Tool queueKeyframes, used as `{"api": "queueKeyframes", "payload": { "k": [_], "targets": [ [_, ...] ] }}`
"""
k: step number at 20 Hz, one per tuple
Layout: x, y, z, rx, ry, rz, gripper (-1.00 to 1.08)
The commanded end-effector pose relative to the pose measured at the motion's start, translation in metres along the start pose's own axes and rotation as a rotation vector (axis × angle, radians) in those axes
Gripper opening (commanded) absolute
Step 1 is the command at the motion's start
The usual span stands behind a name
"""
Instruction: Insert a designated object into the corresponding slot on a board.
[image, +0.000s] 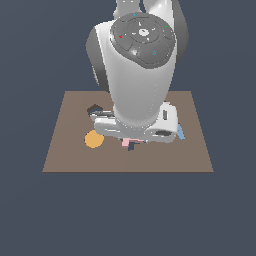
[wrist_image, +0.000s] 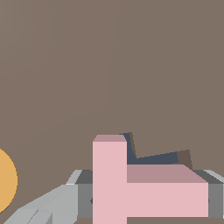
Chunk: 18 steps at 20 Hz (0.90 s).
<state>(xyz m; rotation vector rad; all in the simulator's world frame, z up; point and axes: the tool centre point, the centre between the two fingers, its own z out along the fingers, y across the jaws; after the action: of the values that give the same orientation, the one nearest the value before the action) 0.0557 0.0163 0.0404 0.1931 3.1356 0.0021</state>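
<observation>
The pink piece (wrist_image: 131, 188) was seen clamped between the gripper (wrist_image: 144, 201) fingers (wrist_image: 83, 200), closed against its sides. It was held directly over the dark T-shaped slot (wrist_image: 151, 156), partly covering it, near the board (image: 65, 150) front edge. An orange disc (image: 94, 139) lay just beside.

No readable txt, labels, brands or nos. anywhere on the board (image: 70, 150) or arm.
</observation>
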Motion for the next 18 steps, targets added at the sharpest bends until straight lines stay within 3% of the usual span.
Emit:
{"api": "queueKeyframes", "payload": {
  "k": [1, 9, 18],
  "targets": [
    [-0.0001, 0.0040, -0.0003, 0.000, 0.000, -0.056, -1.00],
    [0.0011, 0.0116, -0.0004, 0.000, 0.000, -0.157, -1.00],
    [0.0016, 0.0122, 0.0074, 0.001, 0.000, -0.168, -1.00]
  ]
}}
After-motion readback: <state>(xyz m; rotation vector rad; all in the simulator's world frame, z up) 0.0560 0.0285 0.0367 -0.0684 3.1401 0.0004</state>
